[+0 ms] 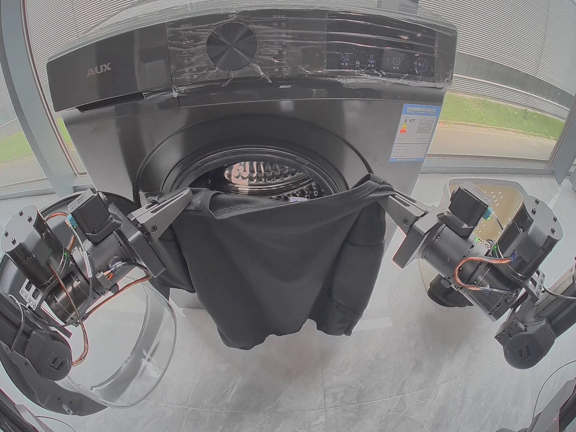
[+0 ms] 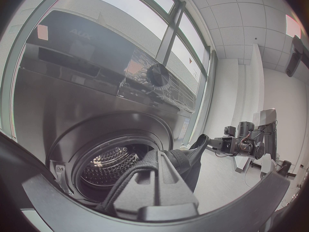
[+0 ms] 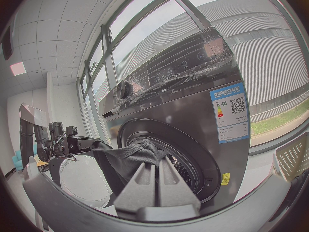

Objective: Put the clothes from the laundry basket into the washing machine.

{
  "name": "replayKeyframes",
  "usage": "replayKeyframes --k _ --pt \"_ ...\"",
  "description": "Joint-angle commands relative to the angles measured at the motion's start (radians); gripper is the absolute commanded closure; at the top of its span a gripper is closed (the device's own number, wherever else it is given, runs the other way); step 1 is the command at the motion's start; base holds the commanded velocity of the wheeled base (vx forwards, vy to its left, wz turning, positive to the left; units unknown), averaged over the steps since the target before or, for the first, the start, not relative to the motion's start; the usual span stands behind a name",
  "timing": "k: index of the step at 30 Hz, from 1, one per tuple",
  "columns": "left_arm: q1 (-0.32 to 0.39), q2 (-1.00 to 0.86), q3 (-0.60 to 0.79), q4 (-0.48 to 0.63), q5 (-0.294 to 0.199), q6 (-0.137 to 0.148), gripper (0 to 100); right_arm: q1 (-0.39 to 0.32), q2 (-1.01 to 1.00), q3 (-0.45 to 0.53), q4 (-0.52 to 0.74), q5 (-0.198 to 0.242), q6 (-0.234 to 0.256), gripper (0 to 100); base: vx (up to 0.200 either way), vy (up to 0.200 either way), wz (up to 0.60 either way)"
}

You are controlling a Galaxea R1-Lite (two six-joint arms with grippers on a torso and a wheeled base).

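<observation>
Both robot arms are held out in front at about the same height, spread wide apart, with the wrists angled inward toward each other. The left tool [image 1: 183,196] has its two dark fingers pressed flat together on one upper corner of a black garment [image 1: 270,259]. The right tool [image 1: 387,198] is clamped the same way on the opposite corner, and the cloth hangs stretched between them. The left forearm runs back and low to the robot's left, and the right forearm mirrors it to the right. Both elbows are bent outward. Each tool's fingers point slightly upward and inward from its wrist.
</observation>
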Motion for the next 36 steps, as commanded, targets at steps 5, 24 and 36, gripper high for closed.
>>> replayKeyframes --k 5,24,36 --pt "-0.011 0.015 0.079 0.002 -0.011 0.007 0 0.006 0.001 0.001 0.001 -0.001 0.000 100 0.000 0.000 0.00" --pt "-0.102 0.159 0.191 -0.001 -0.063 0.095 0 0.095 0.062 0.000 -0.005 -0.008 0.003 100 0.000 0.000 0.00" --pt "-0.132 0.367 0.121 -0.006 -0.063 0.181 0 0.107 0.074 -0.069 -0.005 0.016 0.002 100 0.000 0.000 0.00"
